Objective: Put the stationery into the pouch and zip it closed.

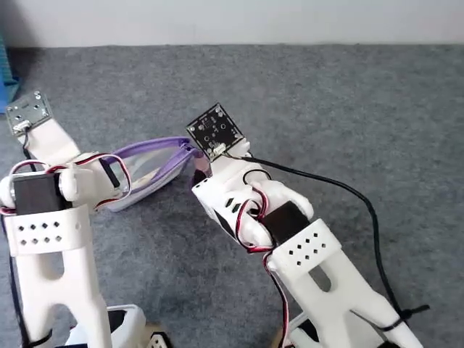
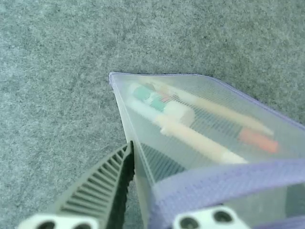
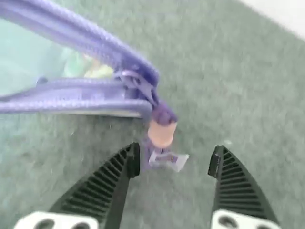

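The clear pouch (image 1: 148, 170) with a purple zip is held above the grey carpet between the two arms. Pens and a marker (image 2: 190, 121) lie inside it. My left gripper (image 2: 136, 162) is shut on the pouch's wall (image 2: 157, 157) near its purple edge. At the pouch's other end, the two zip tracks spread apart from the slider (image 3: 143, 83). Below the slider hang an orange bead (image 3: 161, 133) and a pale printed tab (image 3: 167, 159). My right gripper (image 3: 174, 160) is open, with the tab between its fingers and not touching them.
Grey carpet (image 1: 348, 101) covers the whole surface, with a pale wall along the far side. A black cable (image 1: 362, 199) runs along the right arm. A blue object (image 1: 6, 80) shows at the far left edge.
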